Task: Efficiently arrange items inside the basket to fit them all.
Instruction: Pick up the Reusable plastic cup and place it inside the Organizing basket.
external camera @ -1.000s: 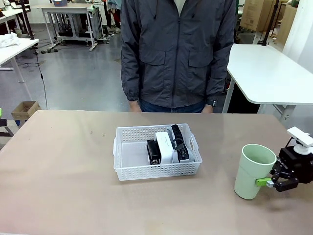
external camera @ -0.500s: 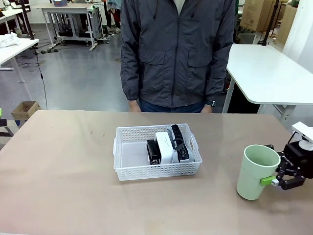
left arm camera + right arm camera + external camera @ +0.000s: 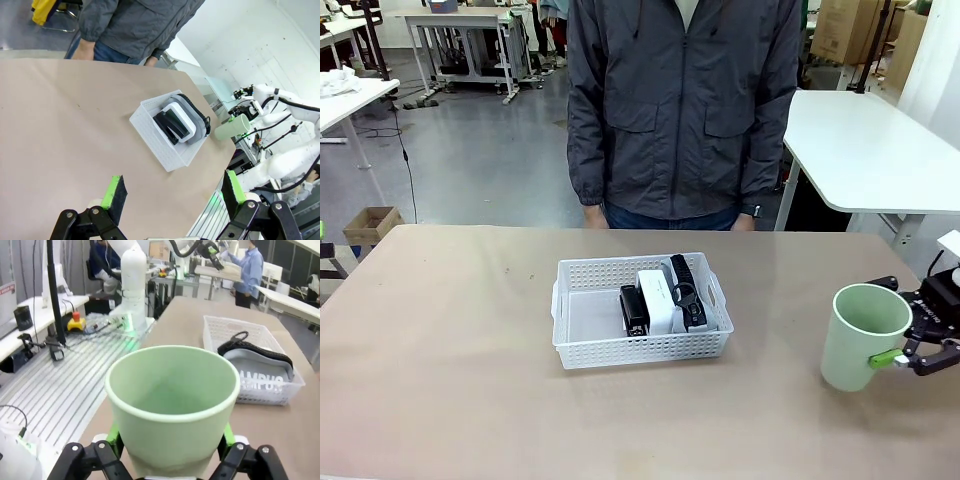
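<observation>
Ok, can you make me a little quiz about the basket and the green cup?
1. True or false: the pale green cup is inside the white basket.
2. Which tool holds the cup: A) left tool, B) right tool?
3. Fill in: the free space in the basket is on the robot's ____ side.

Key: 1. False, it is off to the right, outside the basket. 2. B. 3. Left; the stapler, white box and grey pouch crowd the right half.

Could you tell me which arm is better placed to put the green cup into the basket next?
The right arm, I'd judge. Its end effector is already shut on the green cup, right of the basket. The left end effector is open, holds nothing, and sits well back from the basket.
</observation>
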